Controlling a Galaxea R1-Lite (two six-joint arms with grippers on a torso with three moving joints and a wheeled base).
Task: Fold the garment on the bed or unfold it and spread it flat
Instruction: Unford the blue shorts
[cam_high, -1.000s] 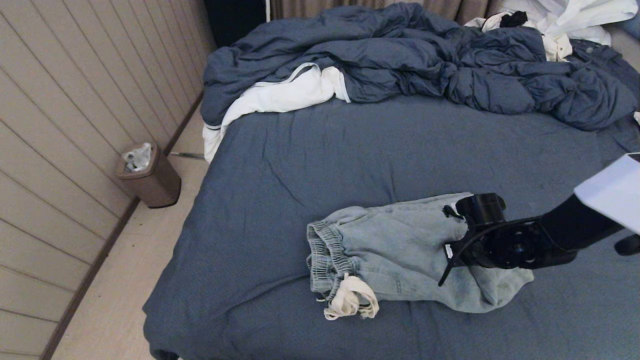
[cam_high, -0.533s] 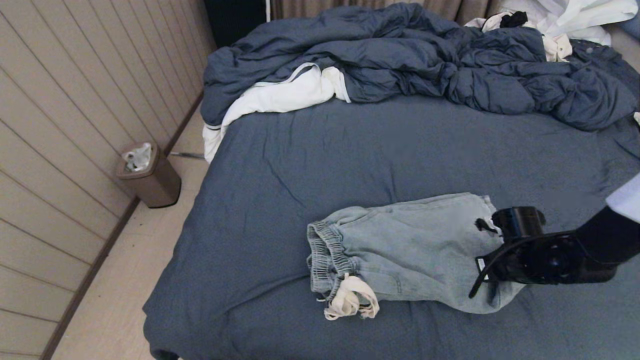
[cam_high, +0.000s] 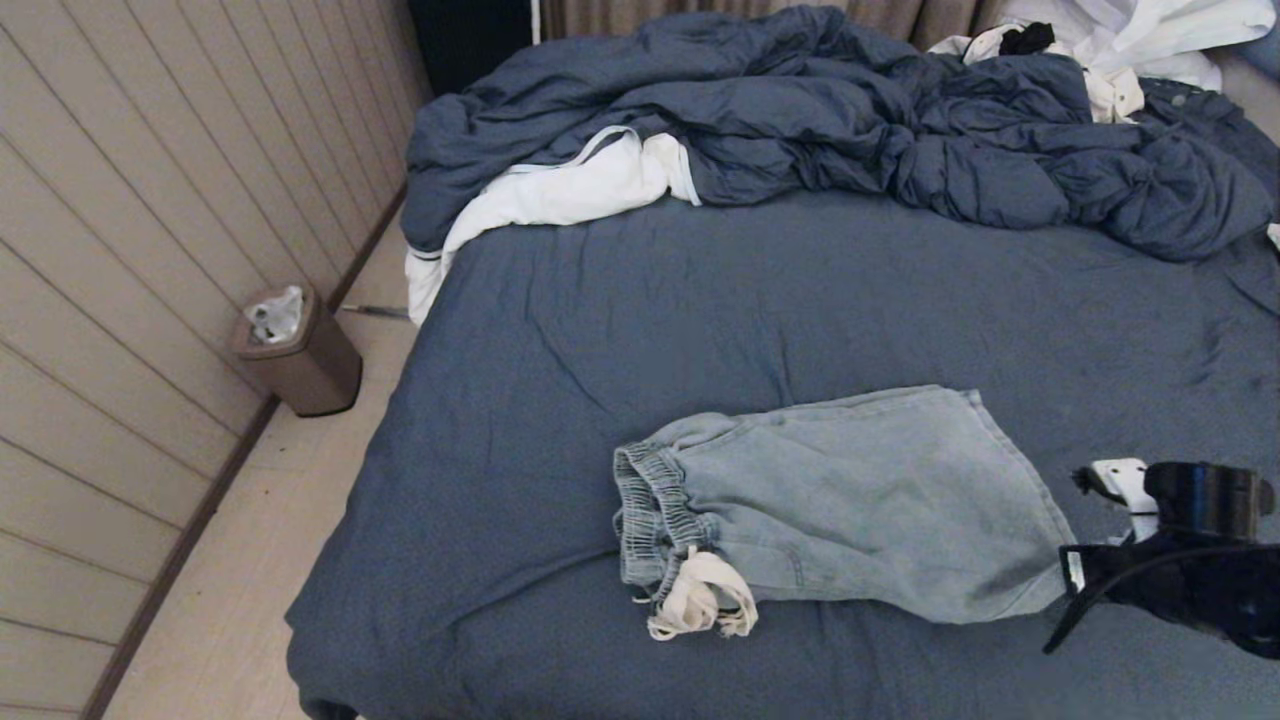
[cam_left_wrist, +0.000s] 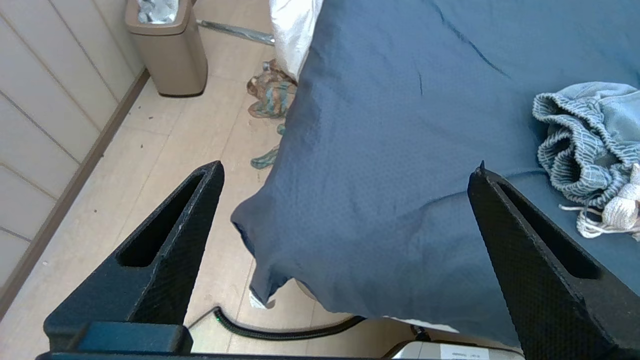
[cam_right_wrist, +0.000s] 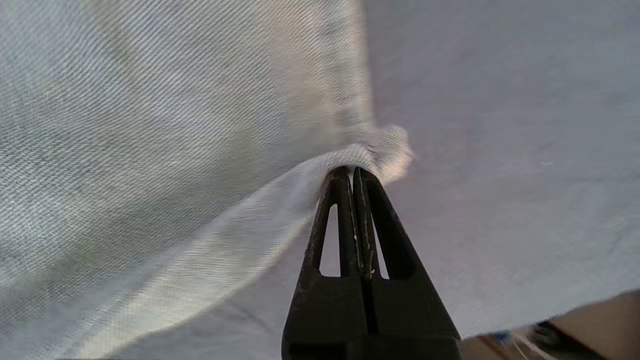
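Note:
The pale blue denim shorts (cam_high: 850, 500) lie on the near part of the bed (cam_high: 700, 300), waistband and white drawstring (cam_high: 700, 600) to the left, leg stretched to the right. My right gripper (cam_high: 1068, 592) is at the shorts' right hem corner, shut on a pinch of that hem (cam_right_wrist: 370, 155). The denim (cam_right_wrist: 150, 125) spreads away from the right gripper (cam_right_wrist: 352, 172) over the sheet (cam_right_wrist: 500, 125). My left gripper (cam_left_wrist: 347, 167) hangs open over the bed's near left corner (cam_left_wrist: 400, 125), apart from the waistband (cam_left_wrist: 575, 135).
A bulky dark blue duvet (cam_high: 850, 120) and a white garment (cam_high: 560, 190) lie across the far end. A brown bin (cam_high: 300, 350) stands by the panelled wall on the left. Cloth (cam_left_wrist: 270, 95) and a black cable (cam_left_wrist: 280, 332) lie on the floor.
My right gripper has travelled right and toward the near edge, from over the shorts' leg to its hem corner. The leg now lies uncovered and drawn out flatter to the right.

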